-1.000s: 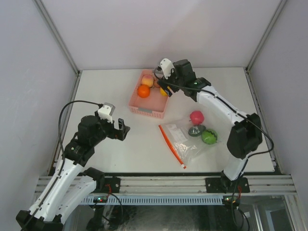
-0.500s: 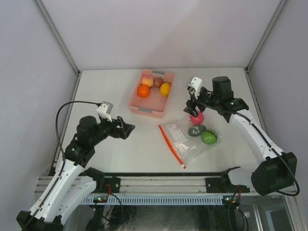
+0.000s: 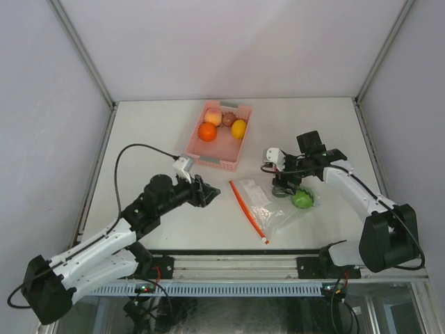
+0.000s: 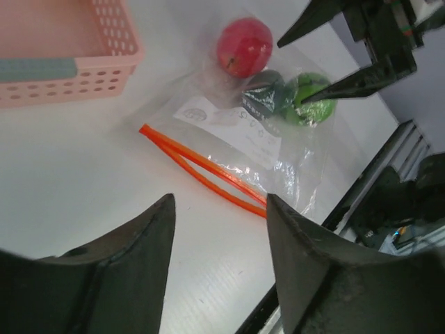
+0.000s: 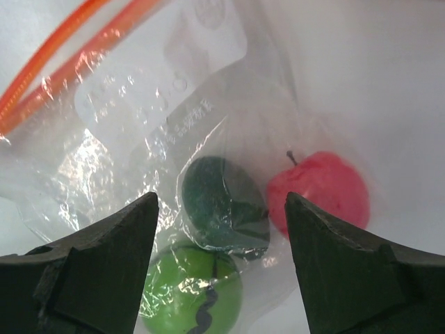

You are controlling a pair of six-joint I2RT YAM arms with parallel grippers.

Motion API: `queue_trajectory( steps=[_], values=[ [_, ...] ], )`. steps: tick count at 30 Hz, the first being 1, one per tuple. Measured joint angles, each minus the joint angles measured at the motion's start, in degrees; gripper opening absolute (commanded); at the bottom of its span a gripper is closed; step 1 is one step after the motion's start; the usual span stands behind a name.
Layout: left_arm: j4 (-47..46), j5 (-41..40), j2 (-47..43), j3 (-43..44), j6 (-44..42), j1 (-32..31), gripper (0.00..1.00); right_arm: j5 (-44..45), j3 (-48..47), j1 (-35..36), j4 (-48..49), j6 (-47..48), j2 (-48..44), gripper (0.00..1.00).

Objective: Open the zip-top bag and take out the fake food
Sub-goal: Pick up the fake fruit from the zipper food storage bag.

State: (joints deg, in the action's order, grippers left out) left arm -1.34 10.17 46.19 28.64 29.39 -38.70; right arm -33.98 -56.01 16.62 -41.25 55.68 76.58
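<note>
- Since a second ago, the right claw (image 5: 220,196) has swung away from the pink slotted plastic basket (image 3: 208,161). It has come down over the clear crinkly plastic zip-top bag (image 3: 268,212). The left claw (image 4: 219,198) has also stretched forward across the white table (image 3: 146,122) toward that same bag.
- Nearest to the bases, the left claw sits well above the table, just short of the bag's mouth. Its jaws are spread with nothing between them, and it's not touching the plastic.
- Next is the thin red-orange zipper strip (image 4: 201,167) along the bag's left edge. Its two tracks bow apart in the middle, so the mouth gapes a bit.
- The bag lies on the table right of centre, between the two arms. A white printed label (image 4: 229,125) shows on it.
- At the bag's far end, under the film, there's a glossy bright green round plastic fruit (image 5: 198,299). A dark green round plastic piece (image 5: 226,209) is pressed right up against it.
- A red-pink plastic apple with a short stem (image 4: 243,43) sits just beside the dark green one. Honestly can't tell if it's under the film or just outside it.
- The right claw hangs over that cluster with its fingers wide apart either side of the dark green piece, pinching nothing.
- Farthest back and well apart from the bag, the basket holds four more pieces. They are an orange plastic ball (image 3: 207,131), a yellow plastic fruit (image 3: 239,129), a peach-coloured fruit (image 3: 213,117) and a small brown piece (image 3: 228,119).
</note>
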Motion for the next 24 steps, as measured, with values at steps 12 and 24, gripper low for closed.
queue_trajectory(
  steps=[12,24],
  values=[
    [-23.34,-11.08,11.41,-9.2,-18.88,-15.3,0.42,12.55,0.04,-0.11,-1.68,2.27,4.5,0.61],
    [-35.95,-9.77,25.9,-9.2,-32.13,-19.69,0.42,17.62,-0.17,-0.15,-2.91,1.62,9.49,0.41]
  ],
)
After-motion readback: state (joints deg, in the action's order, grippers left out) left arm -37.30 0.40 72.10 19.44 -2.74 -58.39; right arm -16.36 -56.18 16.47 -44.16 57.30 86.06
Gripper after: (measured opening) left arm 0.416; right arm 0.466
